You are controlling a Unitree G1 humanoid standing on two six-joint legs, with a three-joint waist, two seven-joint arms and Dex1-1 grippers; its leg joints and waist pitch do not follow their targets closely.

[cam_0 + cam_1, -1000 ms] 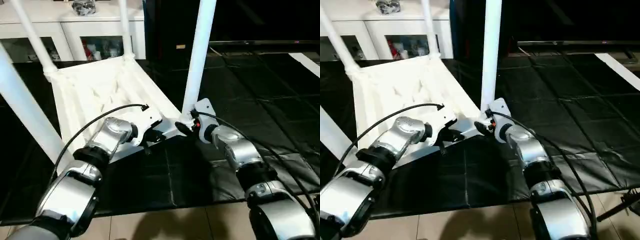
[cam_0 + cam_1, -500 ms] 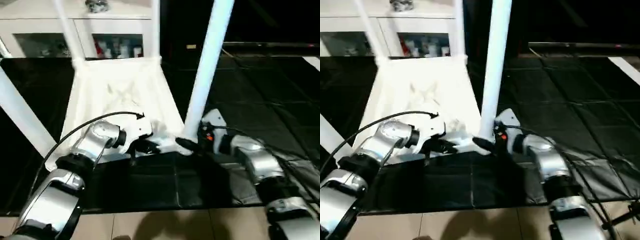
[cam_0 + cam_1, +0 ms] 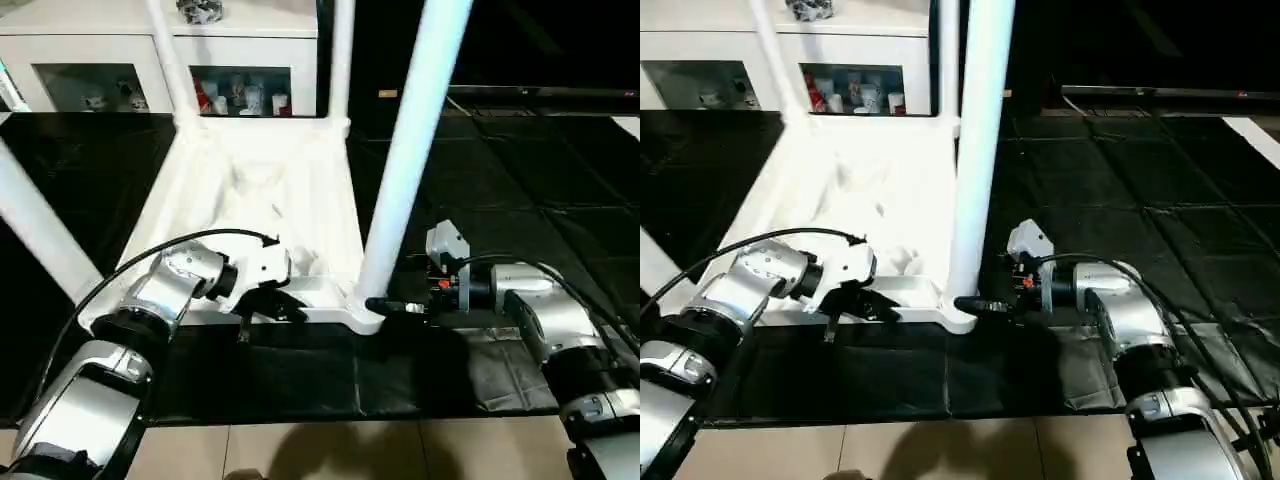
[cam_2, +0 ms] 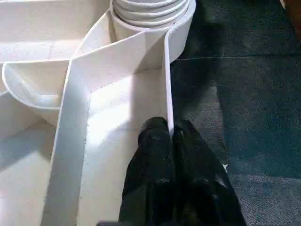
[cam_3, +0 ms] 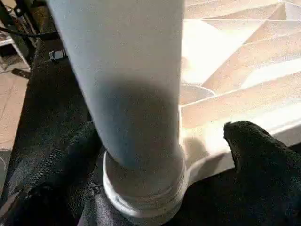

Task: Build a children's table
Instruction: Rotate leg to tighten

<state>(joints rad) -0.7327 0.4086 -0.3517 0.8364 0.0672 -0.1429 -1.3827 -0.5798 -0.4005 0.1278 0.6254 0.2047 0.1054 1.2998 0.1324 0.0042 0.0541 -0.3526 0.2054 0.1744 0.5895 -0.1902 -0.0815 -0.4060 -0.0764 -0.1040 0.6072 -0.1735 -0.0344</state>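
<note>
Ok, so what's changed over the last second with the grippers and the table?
The right gripper swung outward and turned; it now reaches in level at the base of the near leg, fingers open on either side. The tabletop seems turned squarer to the mat. The left gripper stays shut on the tabletop's rim.

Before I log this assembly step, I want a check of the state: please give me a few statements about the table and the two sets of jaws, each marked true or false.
1. The table top lies upside down with its ribbed underside up. True.
2. The left gripper has its jaws shut on the table top's thin edge wall. True.
3. The right gripper is clamped tight on the near leg. False: its jaws stand wide, on either side of the leg's base.
4. The near leg lies flat on the black mat. False: it stands upright in a corner socket.
5. A white cabinet stands beyond the table. True.
</note>
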